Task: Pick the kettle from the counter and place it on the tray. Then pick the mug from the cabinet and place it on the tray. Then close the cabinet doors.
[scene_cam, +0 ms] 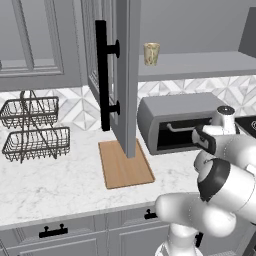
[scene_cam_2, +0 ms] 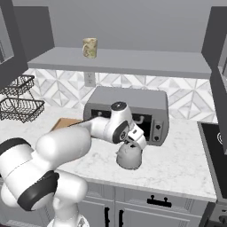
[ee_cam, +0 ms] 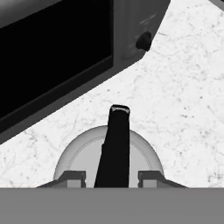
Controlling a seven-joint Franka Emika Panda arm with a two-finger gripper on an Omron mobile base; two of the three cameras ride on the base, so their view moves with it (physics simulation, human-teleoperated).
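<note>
Gripper (ee_cam: 112, 177) sits directly over the kettle (scene_cam_2: 129, 157), one finger on each side of its black top handle; we can't tell if the fingers (ee_cam: 73, 177) have clamped it or only bracket it. Kettle stands upright on the desk (scene_cam_2: 177, 164), just in front of the toaster oven (scene_cam_2: 128, 113), near that oven's middle in the right base view. In the hand view we see the kettle's grey dome below the gripper, with the oven's dark window just beyond it. Tray (scene_cam: 124, 165) lies flat on the desk to the left of the oven, well apart from the kettle, with nothing on it. Open cabinet door (scene_cam: 125, 75) hangs above the tray's rear edge in the left base view. Mug (scene_cam: 151, 53) stands upright on the cabinet shelf (scene_cam: 200, 64), above the oven. Two wire baskets (scene_cam: 35, 127) sit at the desk's far left.
</note>
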